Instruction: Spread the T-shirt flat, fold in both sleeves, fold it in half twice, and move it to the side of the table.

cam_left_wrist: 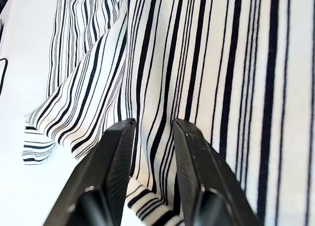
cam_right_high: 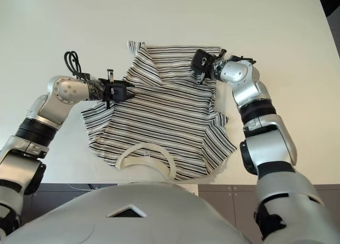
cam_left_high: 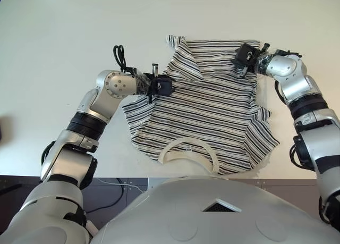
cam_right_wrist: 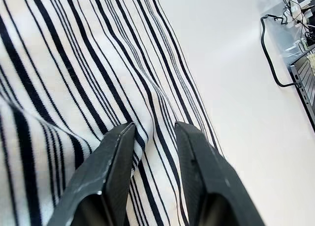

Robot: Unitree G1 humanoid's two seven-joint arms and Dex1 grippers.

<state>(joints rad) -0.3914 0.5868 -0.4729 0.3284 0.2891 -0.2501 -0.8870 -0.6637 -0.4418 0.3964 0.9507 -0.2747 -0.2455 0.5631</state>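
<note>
**A:** Where is the T-shirt (cam_left_high: 207,116)?

**B:** Centre of the head view, on the white table (cam_left_high: 64,36). The collar (cam_left_high: 188,151) is at the bottom of the frame, the hem at the top. It lies open, front or back up, I can't say which.

**A:** Flat?

**B:** Not quite. The hem corner (cam_left_high: 183,55) at upper centre is turned over onto the body. The left edge is rumpled and drawn inward. The lower-right sleeve (cam_left_high: 263,135) lies loosely outward, with creases running up that side.

**A:** Grippers?

**B:** The left gripper (cam_left_wrist: 153,123) is on the shirt's left edge, left of centre. Its fingers stand at a narrow gap with striped cloth lying beneath them. The right gripper (cam_right_wrist: 153,126) is at the upper-right hem corner, with the same narrow gap and a ridge of cloth running between the fingers. I read neither as pinching fabric.

**A:** Progress?

**B:** Early, I'd judge: the spreading step is in hand and unfinished. Neither sleeve looks deliberately folded in, though the left one is hard to make out. No halving folds show. The shirt sits mid-table, not at the side.

**A:** Left to do?

**B:** Smooth out the turned corner and left edge, then both sleeves, two halvings, and the move aside.
</note>
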